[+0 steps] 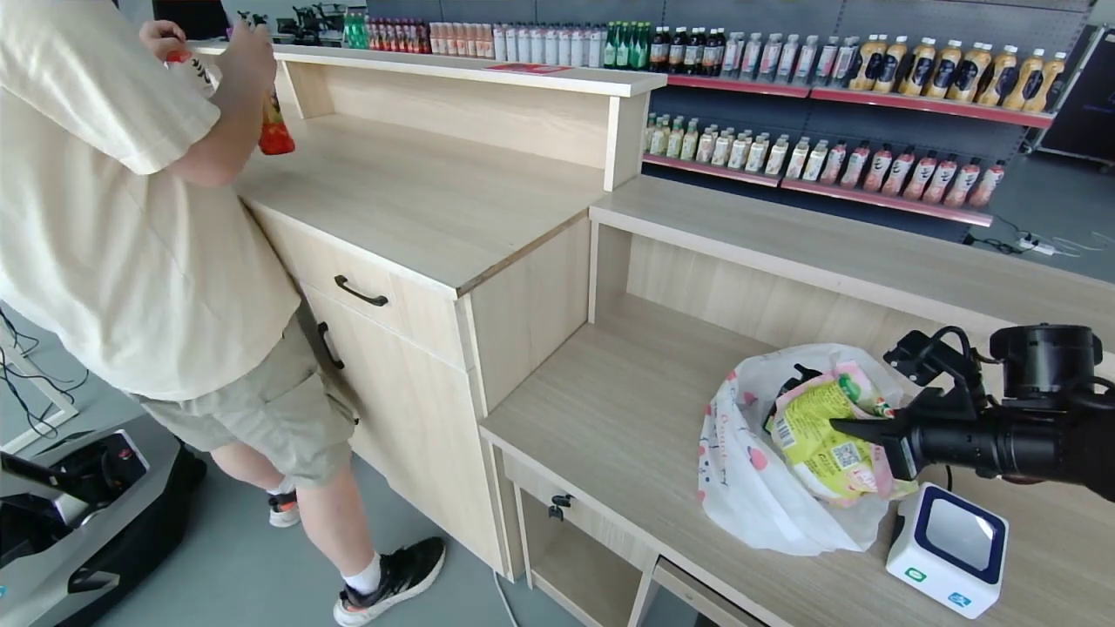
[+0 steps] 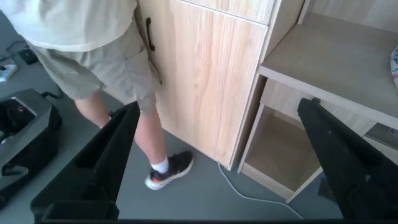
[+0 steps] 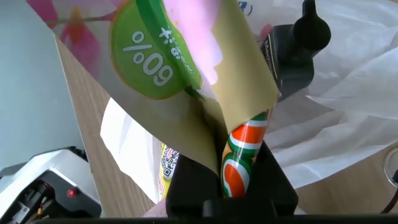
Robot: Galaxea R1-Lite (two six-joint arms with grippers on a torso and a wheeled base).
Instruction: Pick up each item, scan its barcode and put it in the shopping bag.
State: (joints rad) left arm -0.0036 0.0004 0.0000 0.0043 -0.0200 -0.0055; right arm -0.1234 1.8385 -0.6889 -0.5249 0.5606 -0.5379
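Observation:
My right gripper (image 1: 858, 431) is shut on a yellow-green snack bag (image 1: 819, 435), holding it at the mouth of the white shopping bag (image 1: 749, 488) on the lower counter. In the right wrist view the gripper (image 3: 239, 158) pinches the snack bag (image 3: 186, 74) by a corner, with the shopping bag (image 3: 348, 124) crumpled behind it. A black object (image 3: 292, 50) lies inside the bag. The white barcode scanner (image 1: 949, 544) stands just in front of the gripper. My left gripper (image 2: 219, 106) hangs open over the floor beside the cabinet, with nothing between its fingers.
A person stands at the left holding a red packet (image 1: 275, 131) on the upper counter (image 1: 418, 200). The lower counter (image 1: 610, 392) has bare wood to the left of the bag. Shelves of bottles (image 1: 827, 104) run along the back.

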